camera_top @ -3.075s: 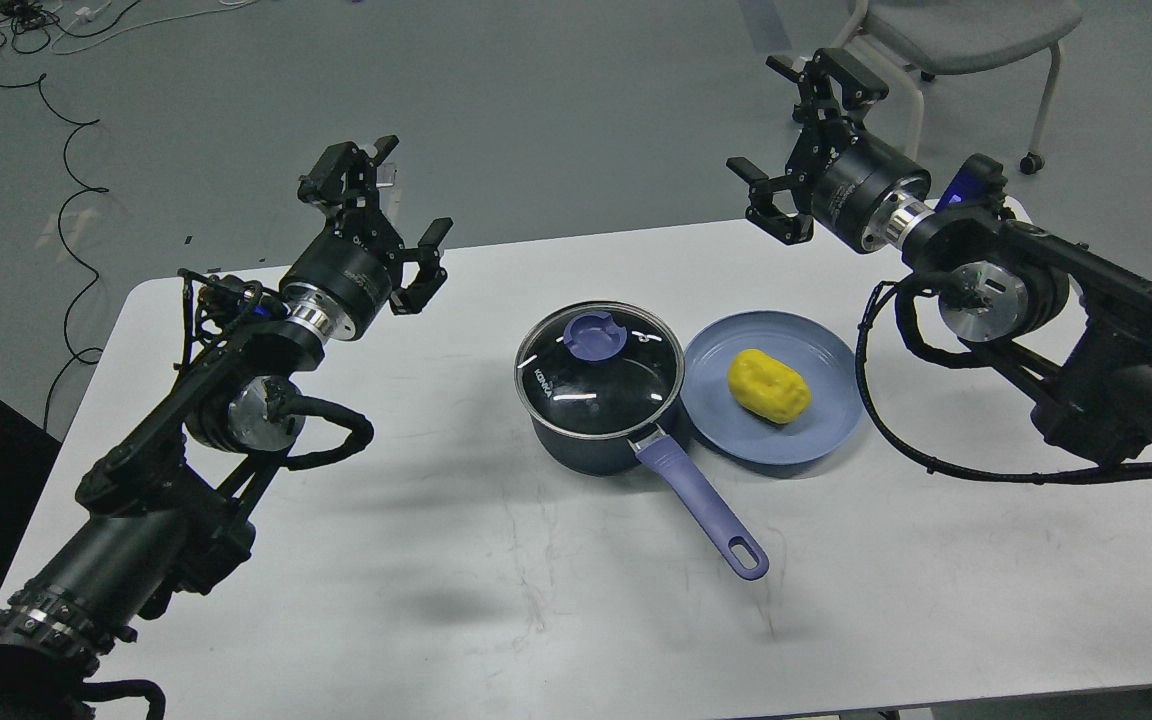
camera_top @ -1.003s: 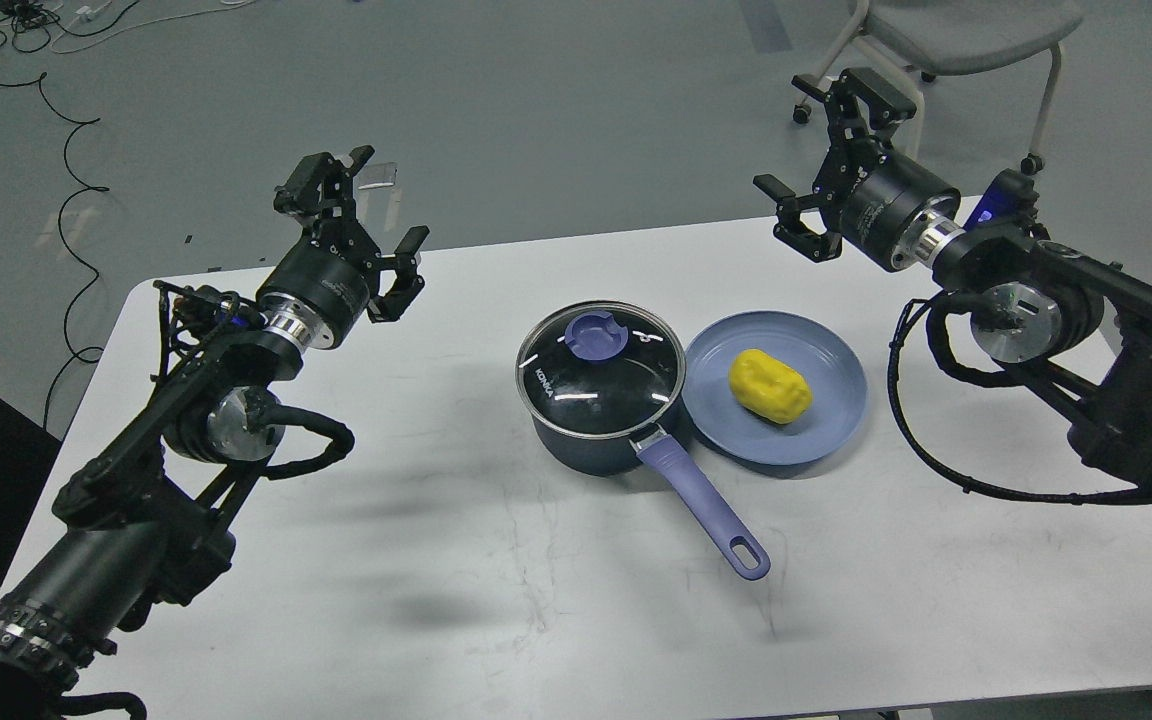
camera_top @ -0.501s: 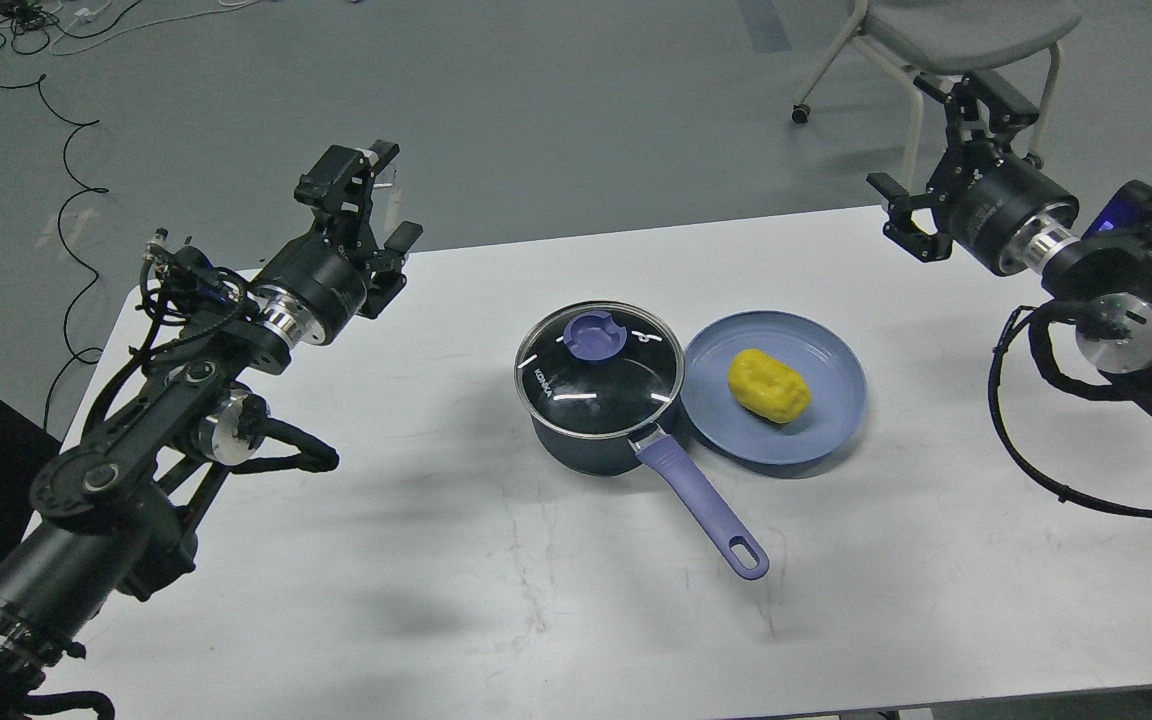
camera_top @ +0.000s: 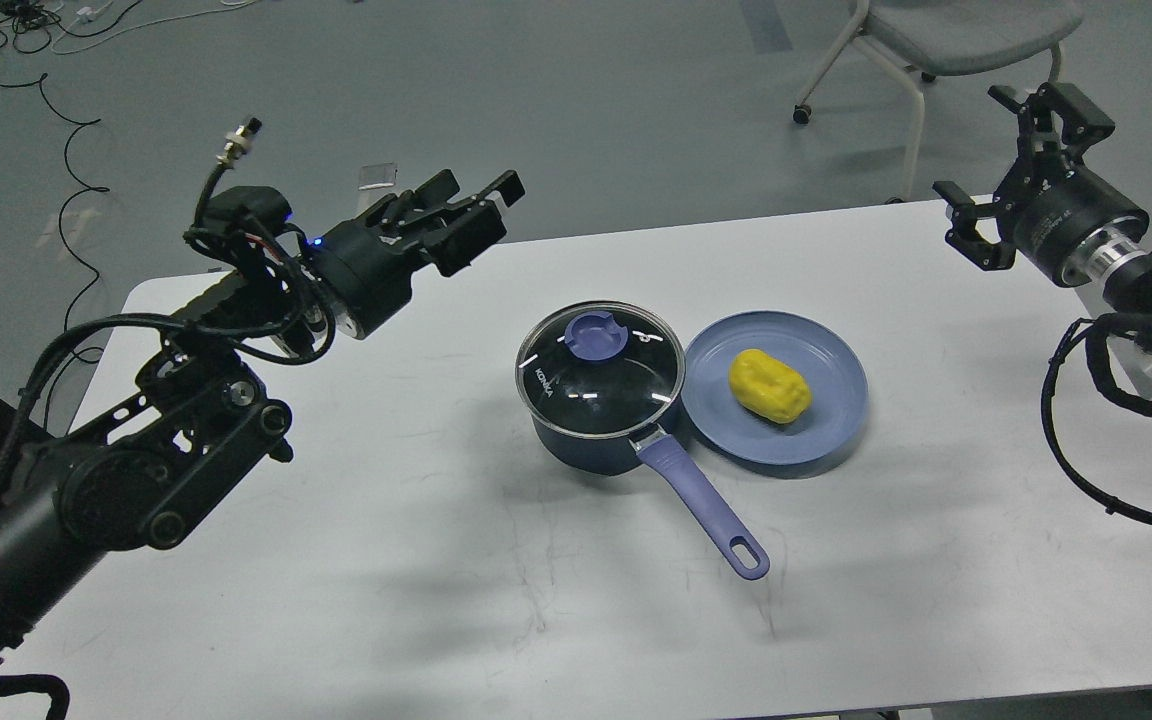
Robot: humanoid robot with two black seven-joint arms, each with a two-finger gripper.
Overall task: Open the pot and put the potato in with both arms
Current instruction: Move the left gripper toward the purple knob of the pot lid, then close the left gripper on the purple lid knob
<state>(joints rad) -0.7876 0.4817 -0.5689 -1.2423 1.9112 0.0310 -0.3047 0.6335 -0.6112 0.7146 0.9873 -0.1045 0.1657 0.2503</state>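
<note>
My left claw (camera_top: 471, 205) hangs above the table (camera_top: 356, 470) with its fingers fully open; nothing is in it. My right claw (camera_top: 1021, 150) is spread wide and empty, off past the table's far right corner. The pot (camera_top: 601, 425) sits to the right of my left claw and nearer me, well apart from it, lid (camera_top: 600, 368) on. The risk I see: if off-centre, my fingers could strike the knob (camera_top: 594, 335) rather than straddle it, shoving the pot into the plate (camera_top: 831, 425) that touches or nearly touches it, or a weak pinch could let the glass lid slip. The potato (camera_top: 770, 386), left of my right claw and closer to me, is rounded and may roll from a poor grip. The pot is dark navy, with a steel-rimmed glass lid, purple knob and a long purple handle (camera_top: 704, 510) pointing toward me.
</note>
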